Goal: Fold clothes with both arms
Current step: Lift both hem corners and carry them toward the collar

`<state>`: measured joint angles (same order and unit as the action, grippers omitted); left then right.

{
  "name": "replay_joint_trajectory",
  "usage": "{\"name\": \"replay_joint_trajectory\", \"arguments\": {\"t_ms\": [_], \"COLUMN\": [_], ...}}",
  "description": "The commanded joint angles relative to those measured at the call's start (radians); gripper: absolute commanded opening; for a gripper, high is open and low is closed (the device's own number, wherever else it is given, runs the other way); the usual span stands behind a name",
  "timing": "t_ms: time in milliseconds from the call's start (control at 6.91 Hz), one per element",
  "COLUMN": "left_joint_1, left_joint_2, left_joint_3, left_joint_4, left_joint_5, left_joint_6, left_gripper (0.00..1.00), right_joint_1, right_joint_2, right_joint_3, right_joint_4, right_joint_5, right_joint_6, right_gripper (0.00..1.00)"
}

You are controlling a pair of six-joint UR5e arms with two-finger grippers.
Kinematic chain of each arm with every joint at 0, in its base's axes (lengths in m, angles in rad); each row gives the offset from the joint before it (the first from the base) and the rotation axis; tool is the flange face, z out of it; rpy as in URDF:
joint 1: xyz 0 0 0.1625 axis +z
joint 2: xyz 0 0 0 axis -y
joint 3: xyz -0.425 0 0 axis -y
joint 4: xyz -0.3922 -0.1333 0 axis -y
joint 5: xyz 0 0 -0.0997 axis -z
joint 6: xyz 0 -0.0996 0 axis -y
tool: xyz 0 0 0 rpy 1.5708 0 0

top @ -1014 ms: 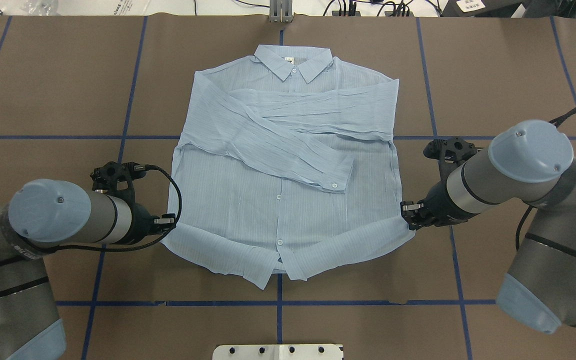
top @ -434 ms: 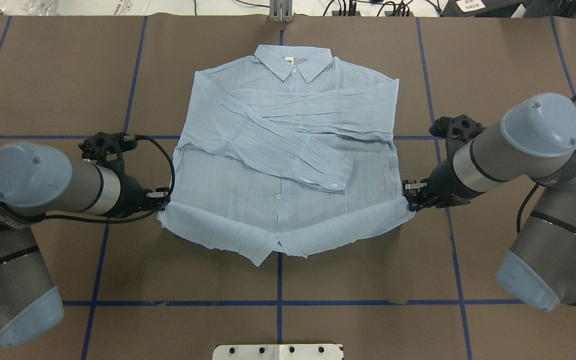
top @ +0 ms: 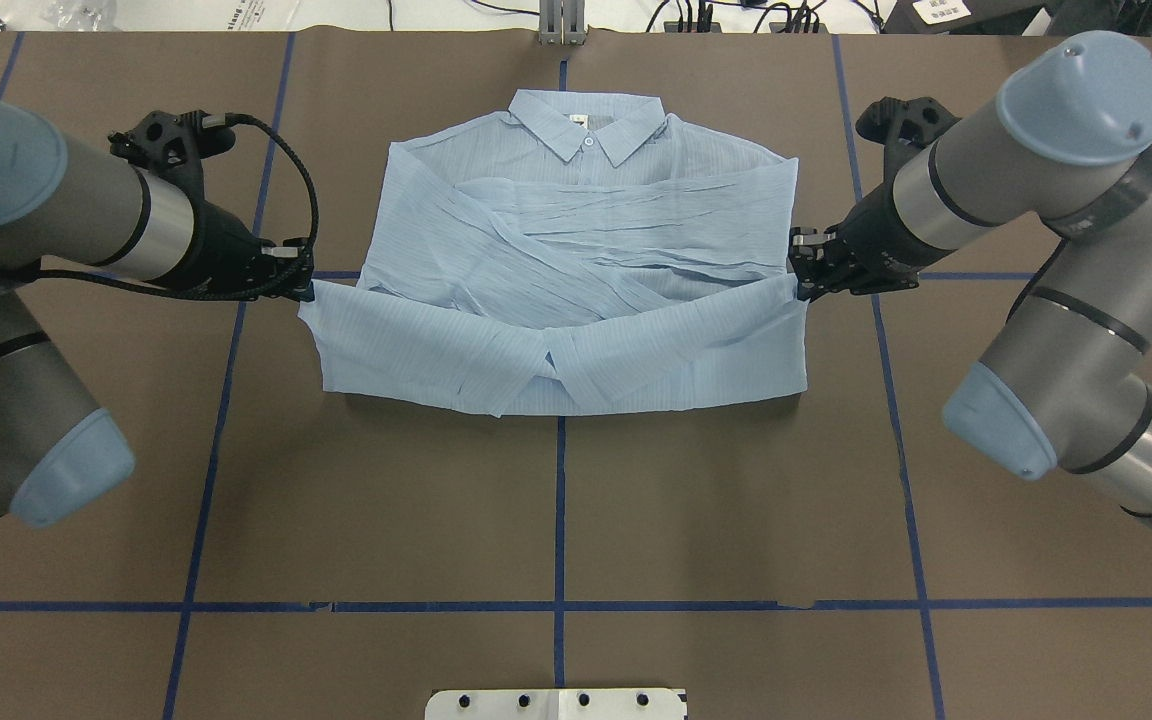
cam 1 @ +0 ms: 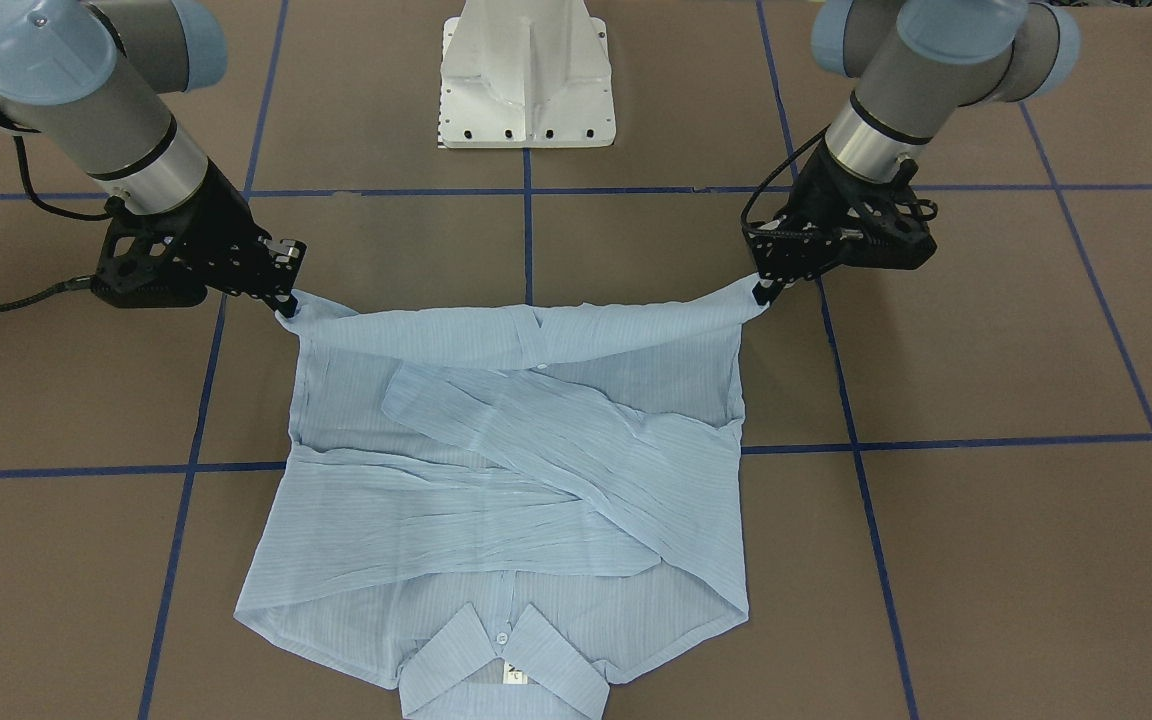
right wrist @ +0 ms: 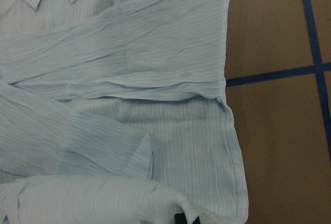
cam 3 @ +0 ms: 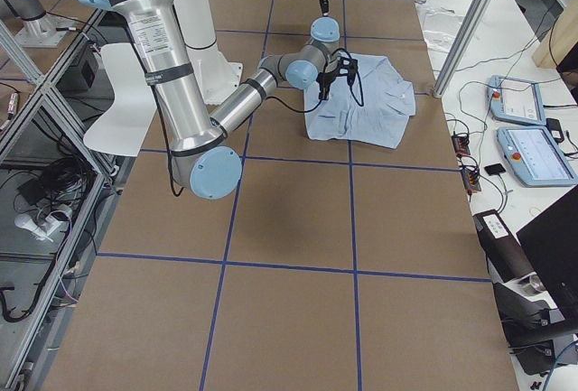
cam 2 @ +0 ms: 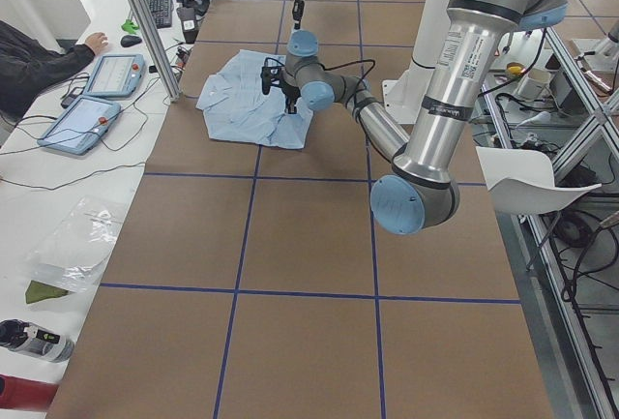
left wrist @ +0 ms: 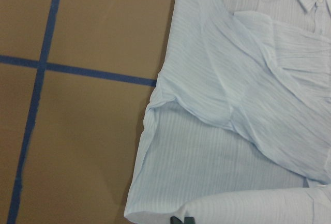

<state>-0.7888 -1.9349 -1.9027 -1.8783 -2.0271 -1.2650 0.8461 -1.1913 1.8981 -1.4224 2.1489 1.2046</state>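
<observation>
The pale blue striped shirt [top: 576, 230] lies front up on the brown table, collar [top: 586, 120] at the far side, both sleeves crossed over its chest. Its lower part is lifted and folded over toward the collar. My left gripper [top: 308, 290] is shut on the left hem corner, and my right gripper [top: 798, 285] is shut on the right hem corner. In the front-facing view the hem [cam 1: 526, 335] hangs stretched between the left gripper [cam 1: 764, 293] and the right gripper [cam 1: 286, 305]. Each wrist view shows the shirt [left wrist: 248, 110] [right wrist: 114, 79] below the raised hem.
The white robot pedestal [cam 1: 528, 75] stands at the near table edge. Blue tape lines [top: 558, 520] grid the brown table. In the exterior left view a person's arm [cam 2: 48, 56] rests by tablets [cam 2: 114, 75] on the side bench.
Both grippers have carried the shirt's hem corners away from the robot toward the collar, so the lower part is now held up in the air. Both arms have stretched forward.
</observation>
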Motion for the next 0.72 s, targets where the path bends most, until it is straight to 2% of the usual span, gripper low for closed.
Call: {"name": "replay_joint_trajectory", "arguments": {"t_ms": [0, 145, 579], "left_joint_1": [-0.024, -0.059, -0.133], "left_joint_2": [-0.096, -0.130, -0.243], "left_joint_3": [0.101, 0.144, 0.431], "left_joint_4": [-0.007, -0.013, -0.201], "left_joint_5": [-0.002, -0.004, -0.004], "left_joint_6": [0.000, 0.003, 0.001], "left_gripper": [0.00, 0.00, 0.00], "right_joint_1": [0.069, 0.105, 0.140], "right_joint_2": [0.060, 0.096, 0.197], "right_joint_3": [-0.069, -0.118, -0.273], "right_joint_4": [0.000, 0.002, 0.003], "right_joint_5": [0.009, 0.026, 0.028], "right_joint_6": [-0.013, -0.014, -0.028], "right_gripper": [0.00, 0.00, 0.00]}}
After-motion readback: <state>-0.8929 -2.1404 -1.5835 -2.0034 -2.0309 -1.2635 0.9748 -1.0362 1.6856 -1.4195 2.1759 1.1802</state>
